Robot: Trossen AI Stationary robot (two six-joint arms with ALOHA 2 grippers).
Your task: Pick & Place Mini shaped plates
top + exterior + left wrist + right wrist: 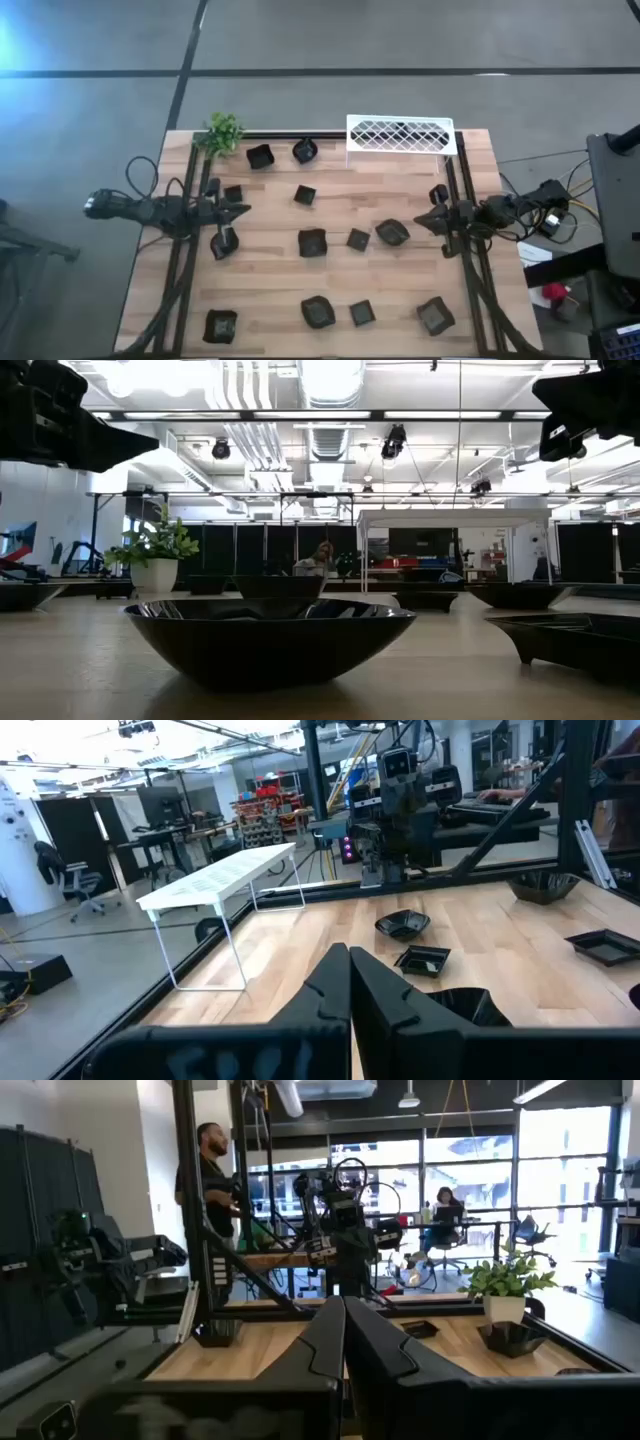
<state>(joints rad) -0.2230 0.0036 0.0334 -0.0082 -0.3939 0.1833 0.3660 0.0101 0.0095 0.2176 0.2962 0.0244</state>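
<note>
The mini shaped plates (313,242) lie scattered over the wooden table (270,290), all flat with rims up; being small and square, round or angular, they show no clear long axis. A loose band runs across the middle, three or four sit near the front edge, others near the back by the plant (222,132) and the white rack (400,135). Bare wood between them leaves room. The left gripper (243,210) and the right gripper (420,220) are at opposite sides, fingers closed together, holding nothing.
</note>
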